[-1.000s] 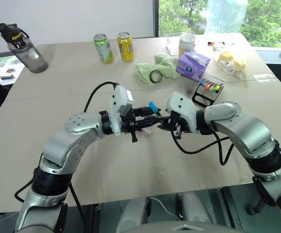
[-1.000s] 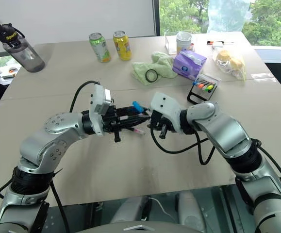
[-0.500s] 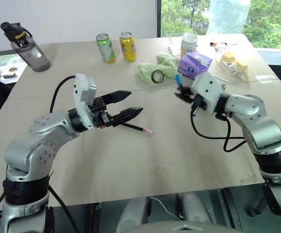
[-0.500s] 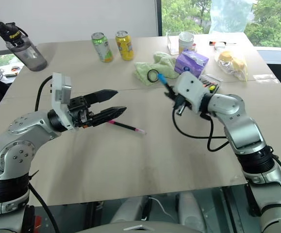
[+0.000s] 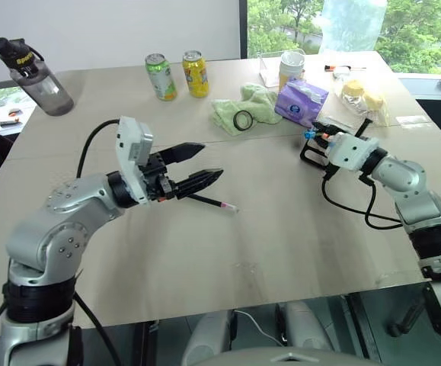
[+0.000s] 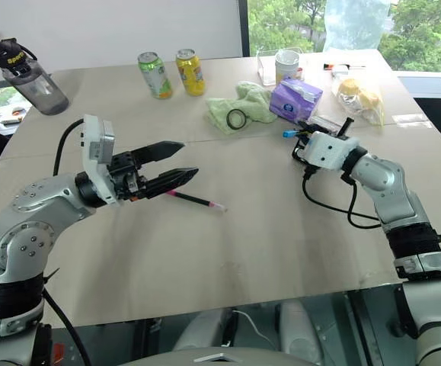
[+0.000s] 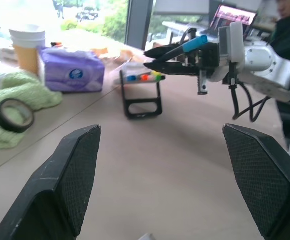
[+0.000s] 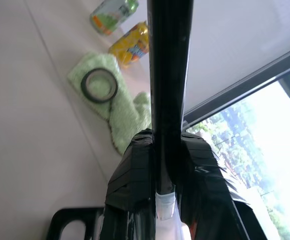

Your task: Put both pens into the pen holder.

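Tabletop (image 5: 296,229): carries everything.
Left end effector (image 5: 205,164): fingers spread wide, empty.
Right end effector (image 7: 157,57): clamped on blue pen (image 7: 187,46), just above holder (image 7: 142,95).
Holder: on the robot's right, beside the tissue pack (image 5: 302,103).
Pink pen (image 5: 211,202): lies flat, slanted, just under left end effector; left arm nearer.

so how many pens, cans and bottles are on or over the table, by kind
pens: more than 2, the pink-ended pen lying on the table, the blue-ended pen in the right gripper and the coloured pens in the holder
cans: 2, the green can and the yellow can
bottles: 1, the water bottle
total: more than 5
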### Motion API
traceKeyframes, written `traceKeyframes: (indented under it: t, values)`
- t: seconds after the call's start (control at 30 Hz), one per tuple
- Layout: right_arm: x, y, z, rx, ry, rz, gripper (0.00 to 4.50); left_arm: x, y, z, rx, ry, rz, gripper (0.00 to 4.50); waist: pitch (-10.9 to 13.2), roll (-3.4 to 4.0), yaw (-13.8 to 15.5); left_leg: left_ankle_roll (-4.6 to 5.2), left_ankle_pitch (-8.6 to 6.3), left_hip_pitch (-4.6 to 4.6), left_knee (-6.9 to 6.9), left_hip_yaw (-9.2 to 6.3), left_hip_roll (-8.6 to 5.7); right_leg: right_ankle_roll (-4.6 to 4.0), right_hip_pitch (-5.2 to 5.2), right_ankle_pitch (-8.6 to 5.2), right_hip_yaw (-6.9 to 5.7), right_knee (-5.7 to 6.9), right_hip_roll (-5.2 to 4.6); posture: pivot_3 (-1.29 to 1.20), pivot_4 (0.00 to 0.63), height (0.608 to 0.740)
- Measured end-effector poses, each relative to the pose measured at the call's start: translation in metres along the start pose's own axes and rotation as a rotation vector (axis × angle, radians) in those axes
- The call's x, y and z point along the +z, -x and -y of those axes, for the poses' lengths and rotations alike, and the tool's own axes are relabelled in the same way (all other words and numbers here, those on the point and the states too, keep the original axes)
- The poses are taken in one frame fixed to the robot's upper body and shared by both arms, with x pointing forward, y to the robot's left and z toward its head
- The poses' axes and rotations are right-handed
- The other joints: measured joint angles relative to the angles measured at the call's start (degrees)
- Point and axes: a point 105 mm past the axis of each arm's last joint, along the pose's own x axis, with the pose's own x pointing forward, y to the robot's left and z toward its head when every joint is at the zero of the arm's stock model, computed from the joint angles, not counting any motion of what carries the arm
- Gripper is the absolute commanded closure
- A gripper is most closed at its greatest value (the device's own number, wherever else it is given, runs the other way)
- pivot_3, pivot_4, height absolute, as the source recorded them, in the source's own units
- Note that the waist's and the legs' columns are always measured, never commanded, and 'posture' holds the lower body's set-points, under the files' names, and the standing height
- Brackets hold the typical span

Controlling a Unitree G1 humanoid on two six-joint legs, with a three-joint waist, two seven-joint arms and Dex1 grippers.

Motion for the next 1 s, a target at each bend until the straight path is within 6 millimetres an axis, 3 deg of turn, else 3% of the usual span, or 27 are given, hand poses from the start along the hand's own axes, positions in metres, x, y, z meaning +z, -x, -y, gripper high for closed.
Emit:
traceKeyframes:
  t: [0.2, 0.5, 0.77, 0.83, 0.87, 1.0]
  values:
    - [-0.003, -0.008, 0.008, -0.008, 0.037, 0.022, 4.4, 0.006, 0.004, 0.0, 0.014, -0.044, -0.016, 0.49, 0.0, 0.0, 0.0, 0.0, 0.0, 0.0, 0.0, 0.01, 0.01, 0.0, 0.0, 0.0, 0.05, -0.01, 0.02, 0.0, 0.15, 0.74]
    - [-0.019, -0.01, 0.002, -0.006, -0.01, -0.019, 4.4, 0.012, 0.007, 0.006, -0.004, -0.065, -0.014, 0.49, 0.0, 0.0, -0.06, 0.0, 0.0, 0.01, 0.0, 0.04, 0.01, 0.0, 0.0, 0.0, 0.11, 0.0, 0.02, 0.0, 0.15, 0.74]
    - [-0.023, -0.017, 0.018, -0.038, 0.005, -0.041, 4.4, 0.011, 0.007, 0.007, -0.01, -0.066, -0.019, 0.49, 0.0, 0.0, -0.03, 0.0, 0.0, 0.0, 0.0, 0.04, 0.02, 0.0, 0.0, 0.0, 0.11, 0.0, 0.04, 0.0, 0.15, 0.74]
    - [-0.025, -0.017, 0.018, -0.037, -0.004, -0.051, 3.4, 0.011, 0.007, 0.007, -0.011, -0.066, -0.019, 0.43, 0.0, 0.0, -0.03, 0.0, 0.0, 0.0, 0.01, 0.04, 0.02, 0.0, 0.0, 0.0, 0.11, 0.0, 0.04, 0.0, 0.15, 0.74]
    - [-0.028, -0.017, 0.016, -0.034, -0.014, -0.06, 3.22, 0.011, 0.007, 0.007, -0.011, -0.066, -0.019, 0.43, 0.0, 0.0, -0.03, 0.0, 0.0, 0.0, 0.01, 0.04, 0.02, 0.0, 0.0, 0.0, 0.12, 0.0, 0.03, 0.0, 0.15, 0.74]
    - [-0.032, -0.017, 0.012, -0.022, -0.049, -0.071, 1.51, 0.011, 0.007, 0.007, -0.016, -0.066, -0.019, 0.43, 0.0, 0.0, -0.1, 0.0, 0.0, 0.01, 0.01, 0.06, 0.02, 0.0, 0.0, 0.0, 0.13, 0.01, 0.04, 0.0, 0.15, 0.74]
